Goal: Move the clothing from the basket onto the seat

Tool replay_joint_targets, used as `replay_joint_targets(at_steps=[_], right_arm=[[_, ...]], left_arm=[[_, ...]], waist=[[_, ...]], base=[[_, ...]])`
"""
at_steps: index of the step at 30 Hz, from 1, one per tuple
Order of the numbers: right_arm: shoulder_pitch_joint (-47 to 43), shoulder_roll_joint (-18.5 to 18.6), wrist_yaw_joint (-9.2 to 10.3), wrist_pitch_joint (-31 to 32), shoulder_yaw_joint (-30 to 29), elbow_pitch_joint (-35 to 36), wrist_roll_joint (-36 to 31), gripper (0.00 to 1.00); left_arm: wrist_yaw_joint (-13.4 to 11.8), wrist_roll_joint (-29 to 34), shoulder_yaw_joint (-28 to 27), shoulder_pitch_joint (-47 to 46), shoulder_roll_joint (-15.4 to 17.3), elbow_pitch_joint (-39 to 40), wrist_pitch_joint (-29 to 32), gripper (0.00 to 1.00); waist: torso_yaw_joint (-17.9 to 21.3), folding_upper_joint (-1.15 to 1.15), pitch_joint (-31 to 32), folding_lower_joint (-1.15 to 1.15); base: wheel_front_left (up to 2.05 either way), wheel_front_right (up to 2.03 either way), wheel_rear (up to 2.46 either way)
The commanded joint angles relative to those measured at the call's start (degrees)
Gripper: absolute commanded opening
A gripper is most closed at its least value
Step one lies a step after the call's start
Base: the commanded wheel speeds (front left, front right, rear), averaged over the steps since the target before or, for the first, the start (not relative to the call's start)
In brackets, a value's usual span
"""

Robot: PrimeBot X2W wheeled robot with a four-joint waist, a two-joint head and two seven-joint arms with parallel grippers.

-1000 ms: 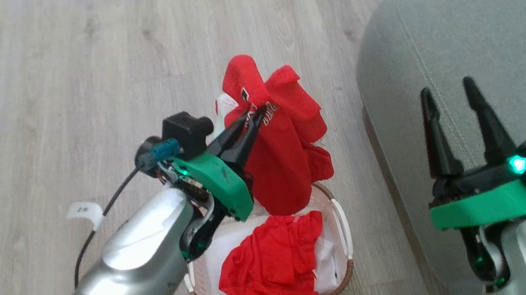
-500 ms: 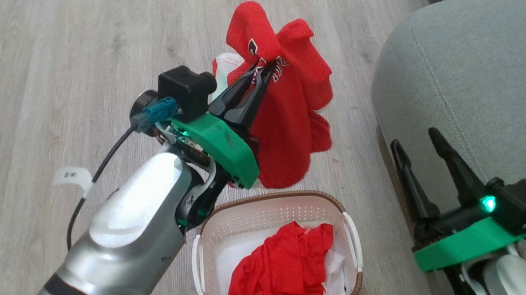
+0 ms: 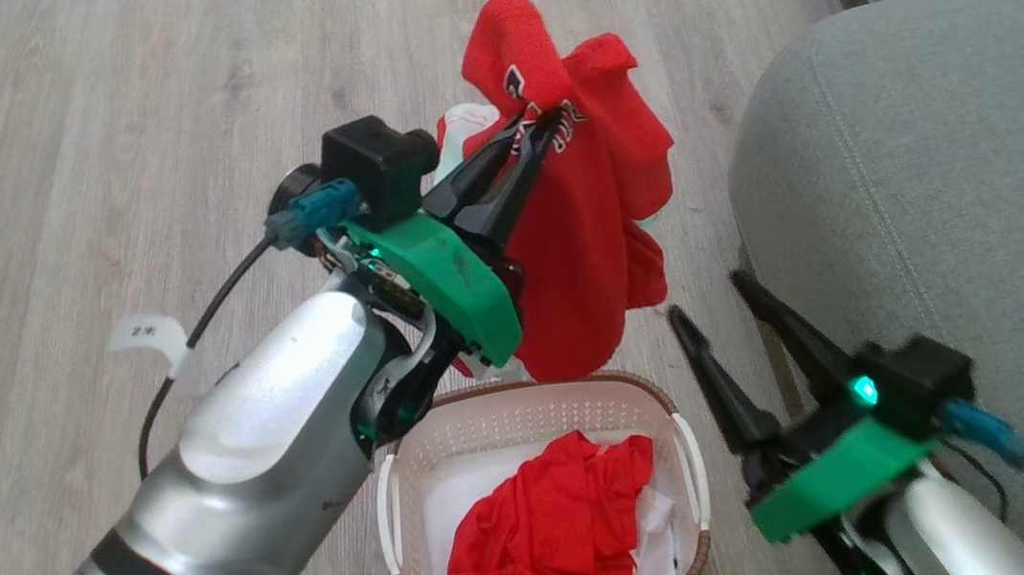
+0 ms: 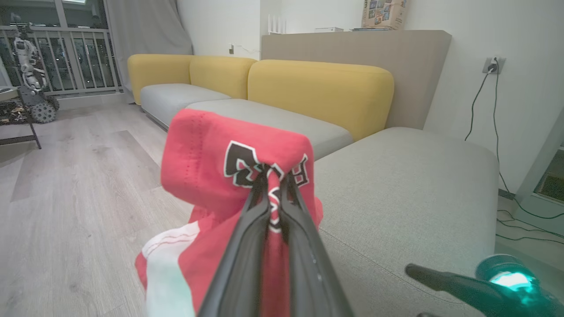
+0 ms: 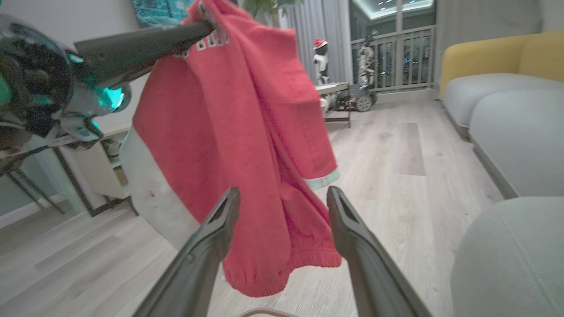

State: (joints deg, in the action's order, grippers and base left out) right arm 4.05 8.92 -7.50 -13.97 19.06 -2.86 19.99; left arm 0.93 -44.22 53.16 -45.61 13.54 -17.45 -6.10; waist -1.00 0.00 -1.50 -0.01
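My left gripper, clamped on the jersey, has hoisted it clear above the basket, ready for the seat; my right gripper gapes empty.

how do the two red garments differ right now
The jersey hangs in the air, pinched in the shut left gripper; the plain red garment lies crumpled in the basket. The jersey shows lettering and white trim; the plain one shows none. Both are bright red fabric.
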Motion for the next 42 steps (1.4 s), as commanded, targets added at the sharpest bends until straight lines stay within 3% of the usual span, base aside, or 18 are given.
replay_joint_targets(at_steps=[1, 11, 20, 30, 31, 32, 37, 42], right_arm=[[4.88, 1.23, 0.01, 0.33, 2.93, 0.36, 1.16, 1.00], [18.45, 3.04, 0.01, 0.88, 12.85, -12.53, 5.45, 1.00], [26.08, 2.25, 0.01, 1.44, 20.17, -24.74, 11.70, 1.00], [30.47, 0.78, 0.01, -0.19, 24.78, -31.51, 16.52, 1.00], [30.71, 0.63, 0.01, -0.44, 24.73, -31.89, 16.67, 0.71], [30.89, 0.50, 0.01, -0.63, 24.68, -32.18, 16.76, 0.00], [31.02, 0.62, 0.01, -0.98, 23.68, -31.62, 16.76, 0.00], [28.88, 1.02, 0.01, -1.01, 17.64, -27.68, 14.57, 0.00]], left_arm=[[-0.05, -0.45, -2.08, -4.33, 0.64, 2.18, 0.17, 0.00], [0.22, -0.90, -0.74, -4.37, -1.02, 3.41, 0.80, 0.00], [0.79, -1.50, 1.21, -3.45, -2.74, 4.37, 1.58, 0.00], [0.95, -2.22, 2.38, -2.33, -3.26, 4.79, 2.18, 0.00], [0.92, -2.25, 2.41, -2.26, -3.20, 4.79, 2.18, 0.00], [0.87, -2.28, 2.41, -2.21, -3.13, 4.80, 2.18, 0.00], [0.34, -2.53, 1.99, -2.07, -2.47, 4.53, 2.13, 0.00], [-0.20, -2.58, 1.57, -1.54, -1.41, 3.94, 1.68, 0.00]], waist=[[-0.28, 0.00, -0.14, 0.01], [-2.25, 0.00, -0.18, 0.01], [-4.57, 0.00, 0.68, 0.01], [-5.37, 0.00, 1.51, 0.01], [-5.38, 0.00, 1.51, 0.01], [-5.38, 0.00, 1.46, 0.01], [-5.10, 0.00, 0.84, 0.01], [-4.54, 0.00, 0.49, 0.01]], base=[[0.00, 0.00, 0.00], [0.00, 0.00, 0.00], [0.00, 0.00, 0.00], [0.00, 0.00, 0.00], [0.00, 0.00, 0.00], [0.00, 0.00, 0.00], [0.00, 0.00, 0.00], [0.00, 0.00, 0.00]])
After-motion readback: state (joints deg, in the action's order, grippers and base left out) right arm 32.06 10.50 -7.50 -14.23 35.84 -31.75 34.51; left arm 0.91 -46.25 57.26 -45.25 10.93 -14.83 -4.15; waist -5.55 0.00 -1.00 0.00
